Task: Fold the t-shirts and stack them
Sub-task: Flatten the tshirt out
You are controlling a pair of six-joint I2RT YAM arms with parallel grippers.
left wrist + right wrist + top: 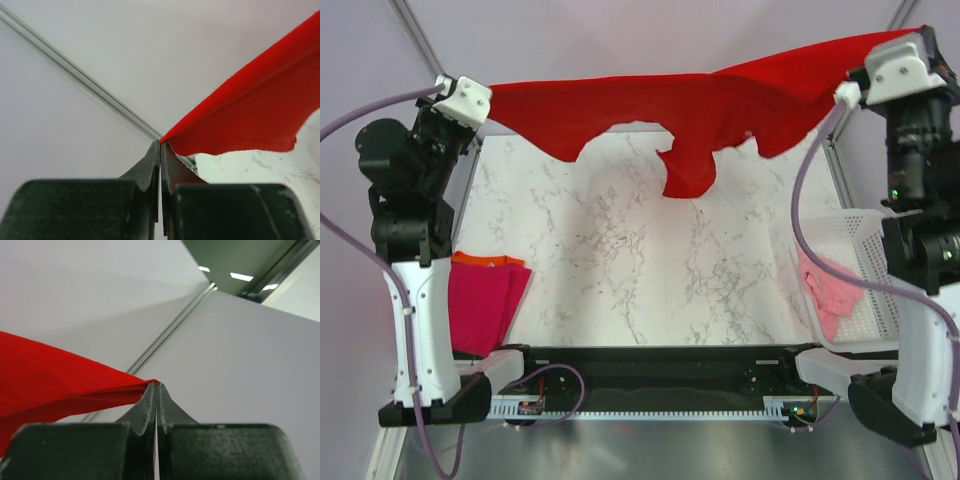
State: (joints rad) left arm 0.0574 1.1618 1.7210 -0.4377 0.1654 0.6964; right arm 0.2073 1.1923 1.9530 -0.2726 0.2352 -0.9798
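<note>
Left tool and right tool pinch the red t-shirt, seemingly aloft.

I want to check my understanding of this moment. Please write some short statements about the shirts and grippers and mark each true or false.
1. Both the left gripper and the right gripper are shut on the bright red cloth t-shirt. True.
2. The red t-shirt lies folded. False: it hangs stretched above the white marble table.
3. The pale pink cloth shirt lies in the white perforated plastic basket. True.
4. The folded magenta cloth shirt is in that basket. False: it rests on an orange shirt at the table's left edge.
</note>
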